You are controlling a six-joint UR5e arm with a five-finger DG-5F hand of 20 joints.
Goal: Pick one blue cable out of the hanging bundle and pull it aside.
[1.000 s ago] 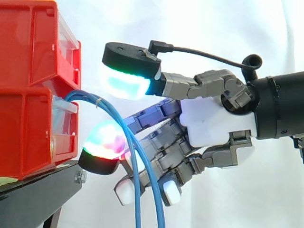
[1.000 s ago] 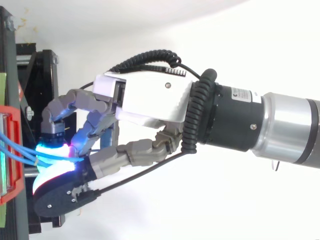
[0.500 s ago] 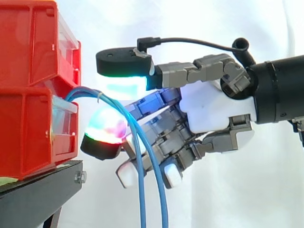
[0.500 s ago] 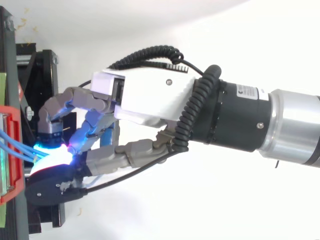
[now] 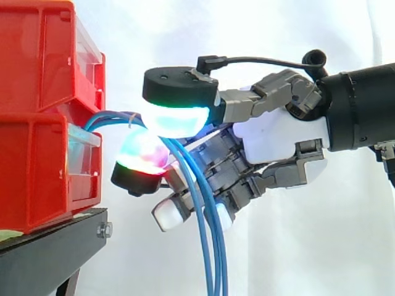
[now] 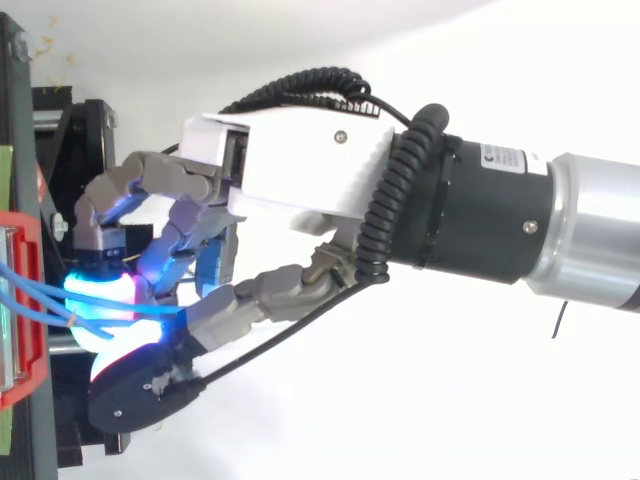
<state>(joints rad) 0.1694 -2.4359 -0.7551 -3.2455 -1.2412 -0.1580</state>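
Several thin blue cables (image 5: pixel 207 234) leave the lower red bin (image 5: pixel 37 176), arch to the right and hang down in front of the hand (image 5: pixel 278 139). The hand reaches in from the right with curled fingers. Its thumb pad (image 5: pixel 176 117) glows cyan and green just above a many-coloured fingertip (image 5: pixel 143 154), and the cables pass between the two pads. How many strands sit in that pinch is hidden. From above, the blue cables (image 6: pixel 50 300) run from the bin's edge into the glowing pads of the hand (image 6: pixel 300 170).
Two red bins are stacked at the left, the upper red bin (image 5: pixel 37 61) above the lower one, on a black stand (image 5: pixel 49 253). A white curtain hangs behind. The stand (image 6: pixel 90 150) lies close under the fingers in the top view.
The thumb pad has come down onto the cables against the fingertip. The hand has risen, and the hanging strands have shifted right.
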